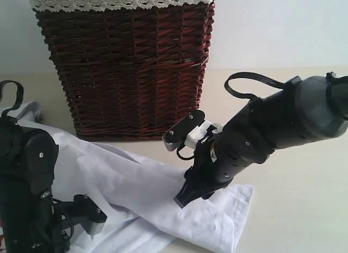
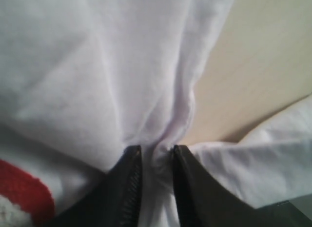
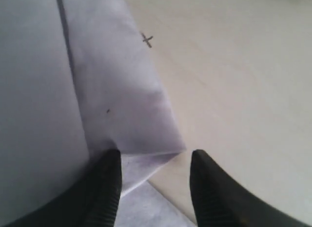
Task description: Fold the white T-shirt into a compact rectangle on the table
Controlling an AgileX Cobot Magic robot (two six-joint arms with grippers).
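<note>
Running slantwise across the desk, from the left arm toward the near right, the white T-shirt is seen lying rumpled and partly doubled in front of the wicker basket. The left pincer is partly open astride a raised pleat of the cloth, close to a red-edged letter of the chest print. The right pincer is held open at the shirt's opposite end, low over the fabric.

The relation on which the next move is judged to turn is shown in the right wrist view. A folded corner of the shirt lies between the two jaws, one jaw being set over cloth and the other over bare desk, with a lower layer showing beneath. The edge leading to that corner runs away from the pincer, roughly square to the line between the jaws, so a closing there would be expected to catch the corner. Whether the jaws touch the cloth cannot be told.
</note>
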